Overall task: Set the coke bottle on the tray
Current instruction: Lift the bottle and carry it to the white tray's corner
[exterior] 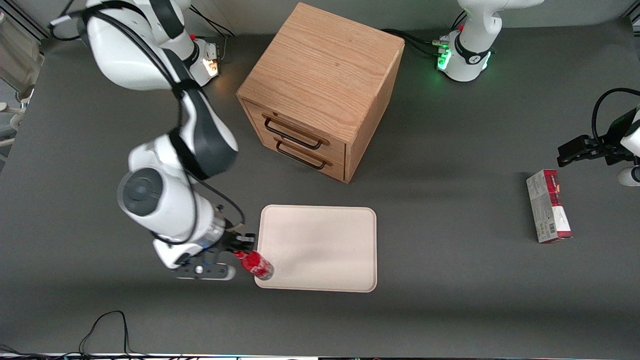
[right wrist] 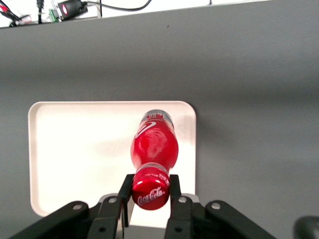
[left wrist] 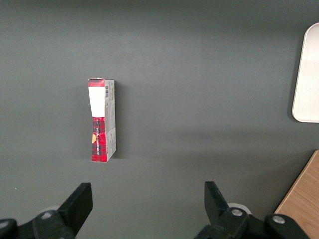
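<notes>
The coke bottle point(exterior: 256, 264) is a tiny red bottle with a red cap and white script. My right gripper point(exterior: 243, 246) is shut on its cap end and holds it tilted over the tray's corner nearest the working arm and the front camera. In the right wrist view the fingers point(right wrist: 174, 191) clamp the cap of the bottle point(right wrist: 153, 149), whose base points out over the tray point(right wrist: 79, 149). The cream-white tray point(exterior: 320, 245) lies flat on the grey table, in front of the cabinet.
A wooden two-drawer cabinet point(exterior: 320, 90) stands farther from the front camera than the tray. A red-and-white carton point(exterior: 548, 206) lies toward the parked arm's end of the table, also in the left wrist view point(left wrist: 101, 119). Cables point(exterior: 107, 330) trail near the front edge.
</notes>
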{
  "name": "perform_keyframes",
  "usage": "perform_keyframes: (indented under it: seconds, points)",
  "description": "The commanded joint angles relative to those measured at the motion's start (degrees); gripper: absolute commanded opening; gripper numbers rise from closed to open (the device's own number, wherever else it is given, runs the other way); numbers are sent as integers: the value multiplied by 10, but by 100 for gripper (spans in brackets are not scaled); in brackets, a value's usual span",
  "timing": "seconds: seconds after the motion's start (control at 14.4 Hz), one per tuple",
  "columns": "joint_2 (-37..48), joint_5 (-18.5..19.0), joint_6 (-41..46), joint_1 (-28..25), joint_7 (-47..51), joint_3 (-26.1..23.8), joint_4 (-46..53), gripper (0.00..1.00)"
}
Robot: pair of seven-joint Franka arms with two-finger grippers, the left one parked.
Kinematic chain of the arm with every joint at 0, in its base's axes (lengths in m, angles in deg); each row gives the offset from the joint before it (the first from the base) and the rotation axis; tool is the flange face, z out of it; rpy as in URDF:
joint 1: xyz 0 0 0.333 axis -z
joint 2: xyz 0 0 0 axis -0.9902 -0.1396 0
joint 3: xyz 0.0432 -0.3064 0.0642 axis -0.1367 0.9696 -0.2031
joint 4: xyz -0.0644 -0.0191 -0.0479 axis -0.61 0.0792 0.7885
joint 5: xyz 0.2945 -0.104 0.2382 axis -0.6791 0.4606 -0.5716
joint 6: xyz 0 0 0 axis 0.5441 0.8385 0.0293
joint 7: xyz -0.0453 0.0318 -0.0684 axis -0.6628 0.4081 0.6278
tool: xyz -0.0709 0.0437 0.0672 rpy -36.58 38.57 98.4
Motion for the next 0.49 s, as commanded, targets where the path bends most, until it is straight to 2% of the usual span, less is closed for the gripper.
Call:
perform_keyframes:
  seconds: [0.0,0.42]
  points:
    - [-21,27,5,1,14,2,40,0]
    - [-39,38,8,-7,15,2,36,0]
